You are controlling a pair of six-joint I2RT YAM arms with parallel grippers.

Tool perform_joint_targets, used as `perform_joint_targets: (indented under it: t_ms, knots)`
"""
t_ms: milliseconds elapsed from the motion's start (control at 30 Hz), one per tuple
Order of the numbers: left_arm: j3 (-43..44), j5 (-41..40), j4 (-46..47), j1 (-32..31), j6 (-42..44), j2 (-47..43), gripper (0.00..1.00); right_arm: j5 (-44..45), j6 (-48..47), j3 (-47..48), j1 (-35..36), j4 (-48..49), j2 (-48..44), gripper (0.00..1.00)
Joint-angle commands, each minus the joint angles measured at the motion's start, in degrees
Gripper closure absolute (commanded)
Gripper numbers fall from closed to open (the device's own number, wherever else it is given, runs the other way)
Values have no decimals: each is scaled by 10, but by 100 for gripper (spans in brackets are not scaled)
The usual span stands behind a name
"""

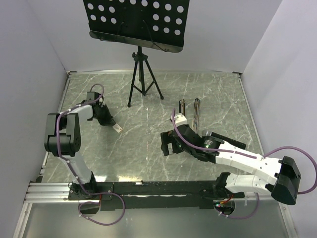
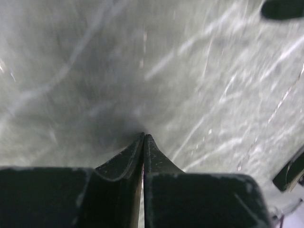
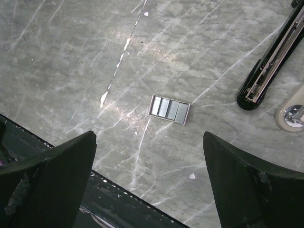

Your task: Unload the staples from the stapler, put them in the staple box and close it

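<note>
Left gripper (image 2: 143,137) pinched closed, fingers together. Right gripper (image 3: 149,136) wide, above table (image 3: 57,57). Staples (image 3: 169,109) flat at its 12 o'clock; stapler (image 3: 271,61) at 2 o'clock.

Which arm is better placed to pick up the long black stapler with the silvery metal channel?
Right. The right end effector, open, is near the long black stapler; the left end effector is shut, far off to the left.
</note>
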Motion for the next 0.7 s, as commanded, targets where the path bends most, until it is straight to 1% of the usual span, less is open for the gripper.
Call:
perform_joint_targets:
  t_ms: [0, 100, 167, 233, 433, 567, 633, 667]
  knots:
    - [-49, 21, -30, -2, -7, -24, 90, 18, -12, 1, -1, 5, -12, 0]
    - [-78, 25, -17, -4, -10, -44, 89, 16, -14, -4, -4, 9, -13, 0]
    - [-92, 42, -11, -8, -14, -55, 89, 10, -20, -8, -7, 12, -13, 0]
    - [-111, 53, -2, -16, -21, -63, 89, -12, -31, -10, -19, 18, -6, 0]
    - [-170, 50, 9, -46, -51, -123, 88, -88, -72, -7, -59, 12, 31, 0]
    - [-230, 15, 27, -63, -88, -203, 87, -112, -117, 23, -73, 10, 73, 0]
    - [-246, -1, 27, -67, -98, -225, 87, -111, -134, 41, -79, 13, 85, 0]
    - [-259, -6, 27, -71, -108, -245, 87, -117, -150, 48, -94, 18, 99, 2]
